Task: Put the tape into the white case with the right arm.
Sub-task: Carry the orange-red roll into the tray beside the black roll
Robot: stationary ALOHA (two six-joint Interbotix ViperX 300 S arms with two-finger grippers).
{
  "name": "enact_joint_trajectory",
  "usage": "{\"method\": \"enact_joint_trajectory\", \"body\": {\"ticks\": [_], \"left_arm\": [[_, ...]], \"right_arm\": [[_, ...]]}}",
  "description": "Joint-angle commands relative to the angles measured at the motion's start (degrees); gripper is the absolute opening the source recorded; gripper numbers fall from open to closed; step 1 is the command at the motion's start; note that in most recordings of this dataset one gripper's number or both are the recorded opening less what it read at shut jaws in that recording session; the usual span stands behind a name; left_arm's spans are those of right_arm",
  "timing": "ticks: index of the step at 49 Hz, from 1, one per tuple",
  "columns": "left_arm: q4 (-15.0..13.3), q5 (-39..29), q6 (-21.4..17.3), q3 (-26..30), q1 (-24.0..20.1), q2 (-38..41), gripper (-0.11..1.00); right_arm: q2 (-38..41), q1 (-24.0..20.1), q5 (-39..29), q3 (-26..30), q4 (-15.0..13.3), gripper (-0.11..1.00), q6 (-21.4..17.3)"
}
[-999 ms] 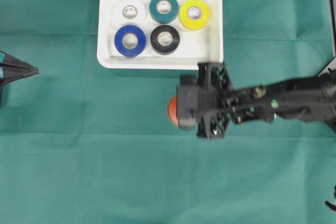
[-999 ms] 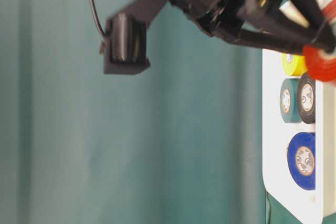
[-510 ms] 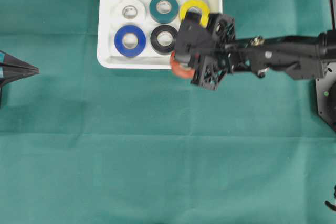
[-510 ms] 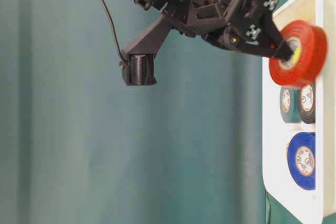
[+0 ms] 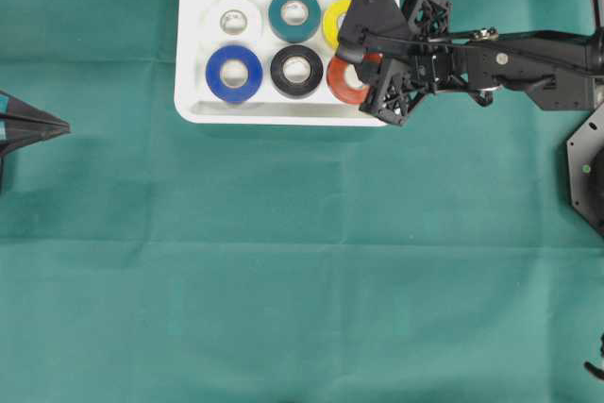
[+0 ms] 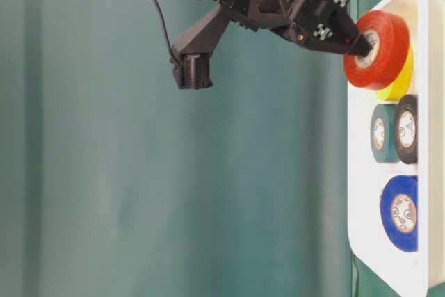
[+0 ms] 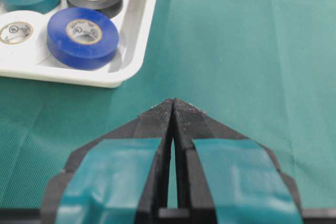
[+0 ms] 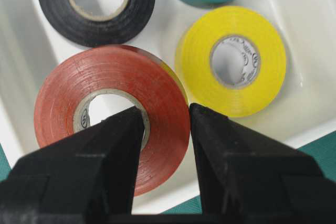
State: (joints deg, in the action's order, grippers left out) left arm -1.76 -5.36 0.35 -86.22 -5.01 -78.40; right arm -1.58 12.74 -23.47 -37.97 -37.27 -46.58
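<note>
While clamped between the fingers of the right gripper, one finger inside the core and one outside the wall, red tape roll held over the near right corner of the white case, above its last vacant place; contact with the floor of the case not discernible. Seen at table level, red roll tilted and overlapping the yellow roll behind it. Along the far edge of the case, from left to right: white roll, teal roll, yellow roll partly hidden under the right arm. Along the near edge: blue roll, black roll, then the red one. All five seated rolls lying flat, core upward. Left gripper pressed shut, tips meeting, holding nothing, poised over the green cloth at its left edge, well apart from the case.
</note>
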Motion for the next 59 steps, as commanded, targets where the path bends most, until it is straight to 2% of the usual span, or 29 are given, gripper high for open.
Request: {"method": "enact_joint_trajectory", "body": {"ticks": [1, 18, 23, 30, 36, 59], "left_arm": [[0.1, 0.5, 0.0, 0.6, -0.2, 0.4, 0.00], [0.1, 0.5, 0.0, 0.6, -0.2, 0.5, 0.00], [0.1, 0.5, 0.0, 0.6, -0.2, 0.4, 0.00], [0.1, 0.5, 0.0, 0.6, -0.2, 0.4, 0.00], [0.1, 0.5, 0.0, 0.6, -0.2, 0.4, 0.00], [0.1, 0.5, 0.0, 0.6, -0.2, 0.4, 0.00]], "right_arm": [[-1.8, 0.9, 0.4, 0.2, -0.1, 0.01, -0.2], [-1.7, 2.1, 3.6, -1.0, -0.1, 0.03, -0.3], [-1.7, 2.1, 3.4, -1.2, -0.1, 0.23, -0.3], [-1.8, 2.1, 3.5, -1.8, -0.1, 0.63, -0.3], [-1.8, 2.1, 3.6, -2.1, -0.2, 0.54, -0.2], [-3.4, 2.0, 5.3, -3.2, -1.0, 0.53, 0.2]]}}
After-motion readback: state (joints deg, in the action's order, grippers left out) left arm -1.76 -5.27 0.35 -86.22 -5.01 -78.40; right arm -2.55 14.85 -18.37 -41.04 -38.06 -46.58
